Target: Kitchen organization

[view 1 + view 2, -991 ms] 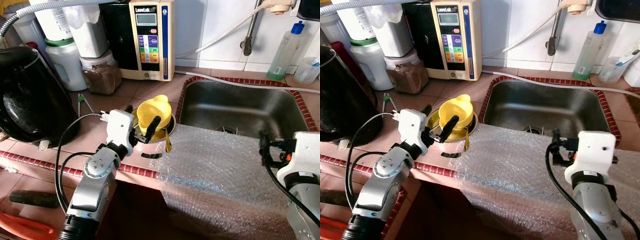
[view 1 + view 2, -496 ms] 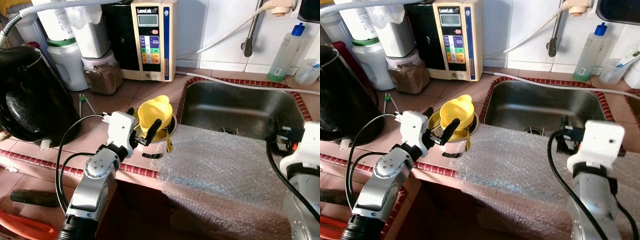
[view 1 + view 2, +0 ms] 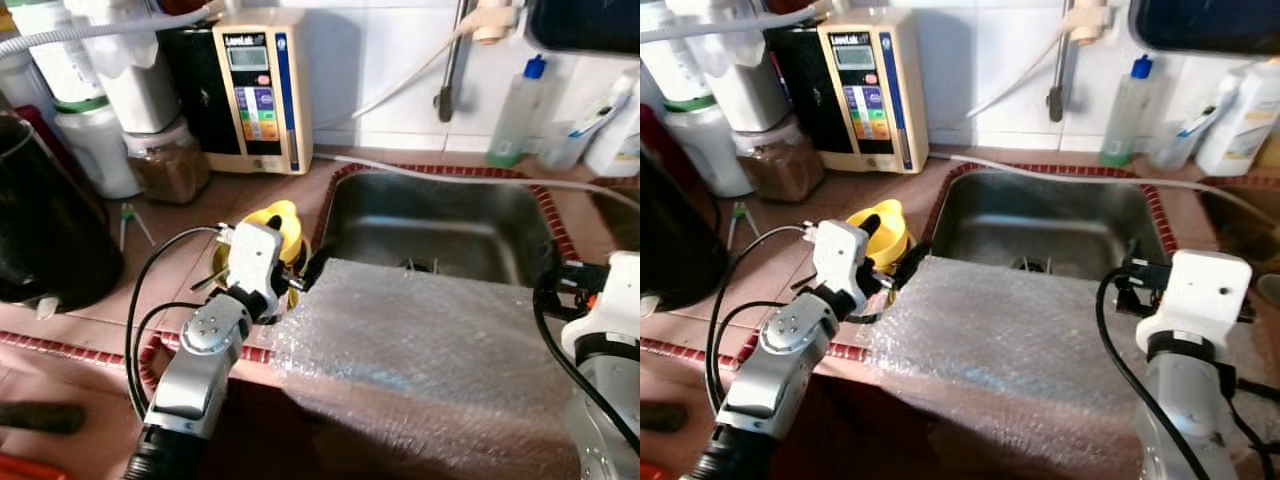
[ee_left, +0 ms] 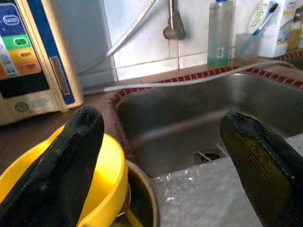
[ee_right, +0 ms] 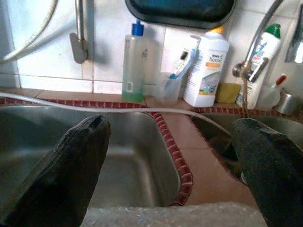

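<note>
A yellow plastic jug (image 3: 277, 222) sits in a round metal bowl (image 4: 140, 185) on the tiled counter, just left of the steel sink (image 3: 440, 225). A sheet of bubble wrap (image 3: 420, 335) lies over the sink's front rim and hangs down over the counter edge. My left gripper (image 3: 890, 243) is open, low over the jug, with one finger (image 3: 314, 265) at the wrap's left corner. In the left wrist view the jug (image 4: 102, 182) lies by one fingertip. My right gripper (image 3: 1130, 290) hovers open at the wrap's right end, facing the sink (image 5: 118, 156).
A black kettle (image 3: 40, 235) stands at the counter's left end. Jars (image 3: 160, 165) and a water ioniser (image 3: 252, 90) line the back wall. A green soap bottle (image 3: 513, 100) and a toothbrush cup (image 5: 169, 87) stand behind the sink. A second basin (image 5: 222, 137) lies further right.
The camera has swung to the right. My left gripper has moved forward and right, closer over the yellow jug and the wrap's corner. The right gripper stays open at the right.
</note>
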`<state>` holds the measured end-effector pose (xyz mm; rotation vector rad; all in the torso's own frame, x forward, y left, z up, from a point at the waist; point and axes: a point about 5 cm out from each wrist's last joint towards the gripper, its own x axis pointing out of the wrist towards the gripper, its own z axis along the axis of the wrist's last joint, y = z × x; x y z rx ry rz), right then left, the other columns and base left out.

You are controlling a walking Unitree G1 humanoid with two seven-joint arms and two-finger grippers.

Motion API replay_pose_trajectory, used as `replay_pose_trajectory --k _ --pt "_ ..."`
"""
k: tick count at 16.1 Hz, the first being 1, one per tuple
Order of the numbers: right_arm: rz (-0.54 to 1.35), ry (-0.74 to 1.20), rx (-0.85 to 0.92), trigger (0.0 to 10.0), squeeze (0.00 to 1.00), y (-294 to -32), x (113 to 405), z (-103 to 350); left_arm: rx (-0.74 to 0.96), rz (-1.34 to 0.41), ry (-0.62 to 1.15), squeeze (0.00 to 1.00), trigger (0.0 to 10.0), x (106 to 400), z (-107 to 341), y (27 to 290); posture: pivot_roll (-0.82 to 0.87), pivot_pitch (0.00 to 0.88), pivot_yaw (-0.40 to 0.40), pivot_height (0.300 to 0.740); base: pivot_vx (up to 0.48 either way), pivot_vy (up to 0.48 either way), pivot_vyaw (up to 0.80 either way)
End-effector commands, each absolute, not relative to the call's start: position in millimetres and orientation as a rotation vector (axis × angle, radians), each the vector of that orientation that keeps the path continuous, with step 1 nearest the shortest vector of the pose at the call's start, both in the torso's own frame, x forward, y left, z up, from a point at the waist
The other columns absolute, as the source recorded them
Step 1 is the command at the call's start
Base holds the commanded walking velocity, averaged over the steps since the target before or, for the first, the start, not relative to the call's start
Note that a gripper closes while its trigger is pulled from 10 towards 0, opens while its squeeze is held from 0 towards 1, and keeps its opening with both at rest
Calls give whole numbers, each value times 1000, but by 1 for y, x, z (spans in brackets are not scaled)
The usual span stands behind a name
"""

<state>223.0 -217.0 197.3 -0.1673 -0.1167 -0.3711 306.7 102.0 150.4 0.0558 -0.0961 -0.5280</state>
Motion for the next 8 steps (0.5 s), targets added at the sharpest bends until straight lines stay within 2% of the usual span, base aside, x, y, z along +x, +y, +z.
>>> replay_pose_trajectory --k 1,7,8 --pt "-367 -129 -164 10000 0 -216 225 200 59 -515 -86 0 10000 307 149 107 -117 43 65 740 0 -386 0" --pt "-369 -137 -179 10000 0 -216 229 202 59 -530 -74 0 10000 306 147 105 -114 49 65 740 0 -404 0" --pt "-370 -138 -179 10000 0 -217 229 202 62 -531 -75 0 10000 306 147 105 -114 50 66 740 0 0 0"
